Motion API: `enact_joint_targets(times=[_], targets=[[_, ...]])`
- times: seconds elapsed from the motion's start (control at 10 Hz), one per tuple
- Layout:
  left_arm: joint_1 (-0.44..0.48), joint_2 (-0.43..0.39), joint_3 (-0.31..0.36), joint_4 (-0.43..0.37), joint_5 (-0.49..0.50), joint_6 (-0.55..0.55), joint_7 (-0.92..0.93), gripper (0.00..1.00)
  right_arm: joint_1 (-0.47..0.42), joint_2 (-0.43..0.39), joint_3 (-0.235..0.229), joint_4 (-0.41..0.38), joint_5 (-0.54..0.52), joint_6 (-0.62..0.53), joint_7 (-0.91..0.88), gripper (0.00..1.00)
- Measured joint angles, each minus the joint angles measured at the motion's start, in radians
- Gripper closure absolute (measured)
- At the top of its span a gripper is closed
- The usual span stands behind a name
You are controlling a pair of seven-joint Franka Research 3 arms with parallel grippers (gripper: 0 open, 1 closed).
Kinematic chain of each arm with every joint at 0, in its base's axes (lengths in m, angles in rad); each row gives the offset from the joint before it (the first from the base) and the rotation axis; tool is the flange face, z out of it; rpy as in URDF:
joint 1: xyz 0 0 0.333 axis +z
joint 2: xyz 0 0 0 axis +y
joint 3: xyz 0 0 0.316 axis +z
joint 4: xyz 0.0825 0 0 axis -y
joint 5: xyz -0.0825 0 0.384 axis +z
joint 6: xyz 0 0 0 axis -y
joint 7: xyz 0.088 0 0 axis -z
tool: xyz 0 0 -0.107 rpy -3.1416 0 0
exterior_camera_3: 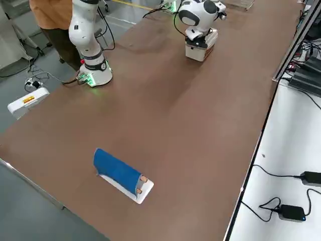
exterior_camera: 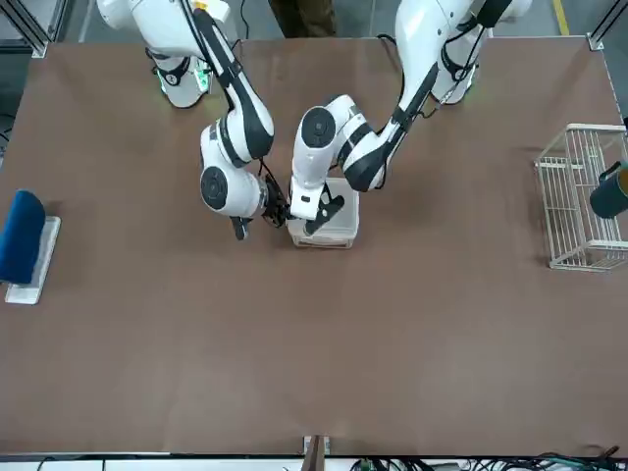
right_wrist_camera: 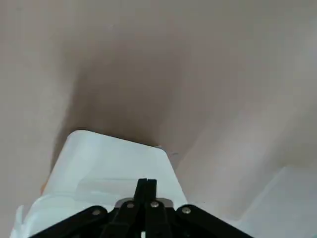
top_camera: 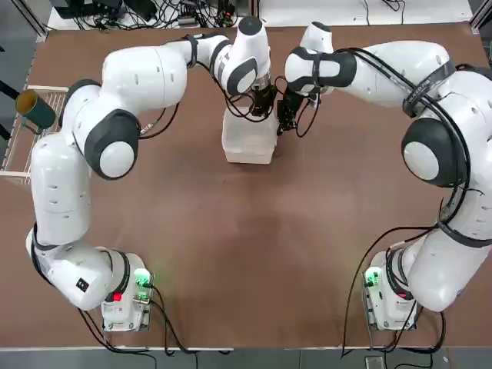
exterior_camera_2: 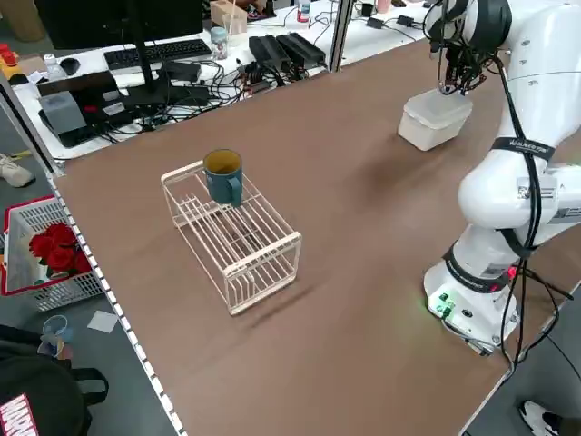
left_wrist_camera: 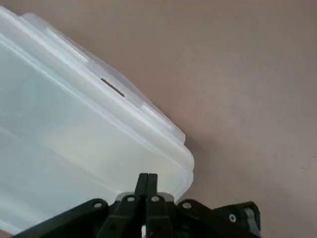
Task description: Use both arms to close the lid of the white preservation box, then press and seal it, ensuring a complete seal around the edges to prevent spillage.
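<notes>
Both grippers sit at the white preservation box (top_camera: 248,142), far-centre on the table (top_camera: 246,254): left gripper (left_wrist_camera: 146,184) with fingers pinched together on the lid (left_wrist_camera: 74,139), right gripper (right_wrist_camera: 146,187) likewise closed at the box's edge. Pressing seems underway (lid looks down). Next likely calls for firm pushes along each edge.

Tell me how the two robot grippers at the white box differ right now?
The left gripper presses down on the lid of the white preservation box; the right gripper sits at the box's right edge, beside it. Both have their jaws shut, holding nothing.
</notes>
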Motion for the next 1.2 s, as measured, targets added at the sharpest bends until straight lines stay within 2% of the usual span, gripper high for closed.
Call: enact_joint_targets(times=[1.2], targets=[[0.0, 0.001, 0.002, 0.0, 0.001, 0.004, -0.002, 0.99, 0.004, 0.001, -0.009, -0.013, 0.041, 0.014, -0.002, 0.99]])
